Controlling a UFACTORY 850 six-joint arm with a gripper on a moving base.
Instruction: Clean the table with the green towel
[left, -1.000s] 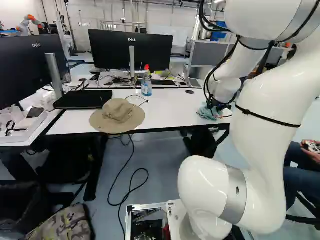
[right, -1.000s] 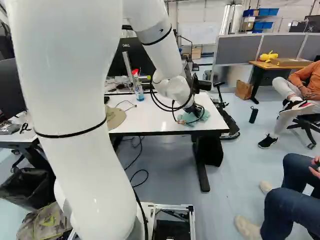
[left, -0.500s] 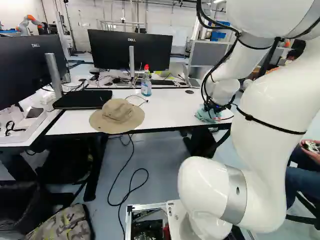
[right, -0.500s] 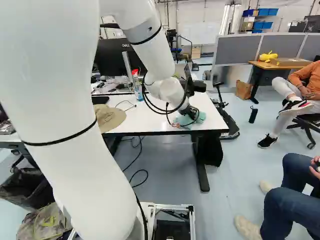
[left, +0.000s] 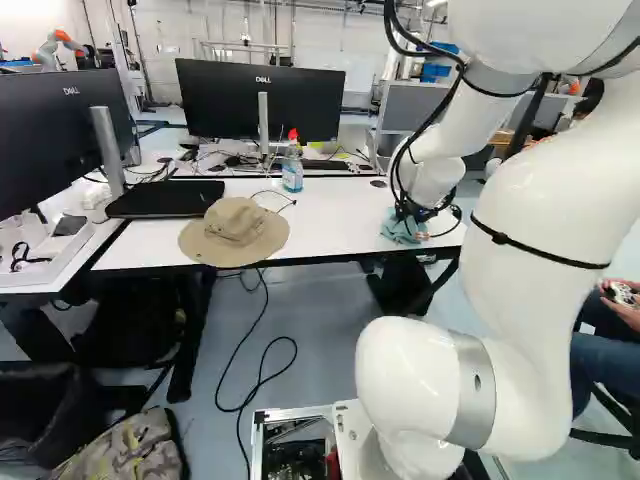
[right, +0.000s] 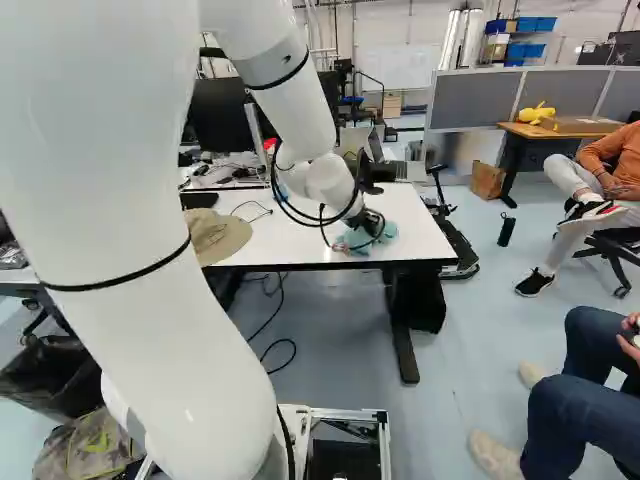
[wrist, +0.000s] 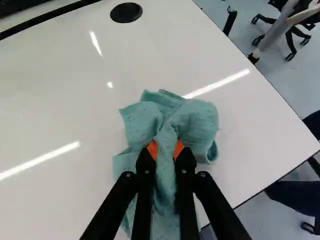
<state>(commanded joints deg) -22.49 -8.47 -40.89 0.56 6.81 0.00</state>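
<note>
And there's the crumpled, pale blue-green cloth towel (wrist: 195, 120), down on the glossy white tabletop (left: 340, 215) near its front right corner, a fold of it pinched between the orange pads of the black two-fingered gripper (wrist: 166, 150)! Only that bunched middle is gripped, mind, so hard pressing could drag the cloth out of the pinch, or let the tips scrape the surface. The front edge is close: one stroke too far and the towel droops over it, wiping nothing. Sweep left and trouble waits! The beige fabric brimmed hat (left: 235, 232) sits by that edge, easily shoved off; the thin black cable (right: 255, 210) might snag; and a wide pass towards the back could topple the red-topped clear spray bottle (left: 292, 173).
</note>
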